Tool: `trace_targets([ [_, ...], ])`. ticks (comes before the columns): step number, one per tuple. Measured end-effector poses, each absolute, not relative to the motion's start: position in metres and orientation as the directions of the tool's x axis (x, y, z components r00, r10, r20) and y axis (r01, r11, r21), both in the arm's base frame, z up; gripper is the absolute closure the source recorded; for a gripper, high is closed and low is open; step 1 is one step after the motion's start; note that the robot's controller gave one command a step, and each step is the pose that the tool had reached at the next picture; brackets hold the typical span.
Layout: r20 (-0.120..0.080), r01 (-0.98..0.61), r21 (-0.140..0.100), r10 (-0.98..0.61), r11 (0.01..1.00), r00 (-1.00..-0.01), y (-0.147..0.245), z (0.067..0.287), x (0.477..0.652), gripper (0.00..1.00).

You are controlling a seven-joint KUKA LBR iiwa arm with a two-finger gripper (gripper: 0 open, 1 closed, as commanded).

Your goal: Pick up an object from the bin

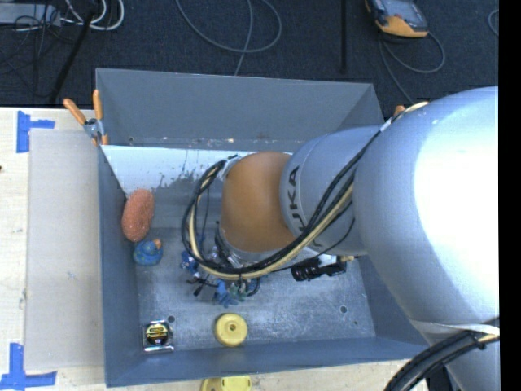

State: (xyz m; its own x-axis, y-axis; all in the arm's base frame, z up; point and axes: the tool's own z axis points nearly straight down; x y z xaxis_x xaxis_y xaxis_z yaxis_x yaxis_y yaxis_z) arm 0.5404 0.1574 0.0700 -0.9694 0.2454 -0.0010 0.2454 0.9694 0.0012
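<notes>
Disc [231, 329], yellow, lies low-centre in the bin [326, 316], just below the end effector [218, 287] (open or closed, I cannot tell), with a blue thing [147, 252] and an orange lump [138, 213] at left.

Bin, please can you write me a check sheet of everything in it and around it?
Surface: grey metal bin, its floor speckled and scuffed.
Job's things: orange-brown oval lump by the left wall; small blue toy just in front of it; yellow round disc and black-and-yellow tape measure near the front wall.
Clutter: orange-handled pliers at the bin's back left corner; yellow object just outside the front wall.
Grippers: gripper low in the bin's middle, under the orange wrist cover; blue bits beneath it, too hidden to name.
Cables: yellow and black cables loop round the wrist; loose cables lie behind the bin.
Surroundings: dark floor; orange-and-grey device on it.
</notes>
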Motion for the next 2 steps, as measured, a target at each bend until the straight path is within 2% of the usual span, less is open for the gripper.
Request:
trace_targets([
  [1, 0.002, 0.246, -0.001, 0.246, 0.969, -0.969, 0.158, 0.087, 0.533, 1.00],
  [2, 0.001, 0.263, 0.000, 0.263, 0.965, -0.965, 0.142, 0.200, 0.528, 1.00],
])
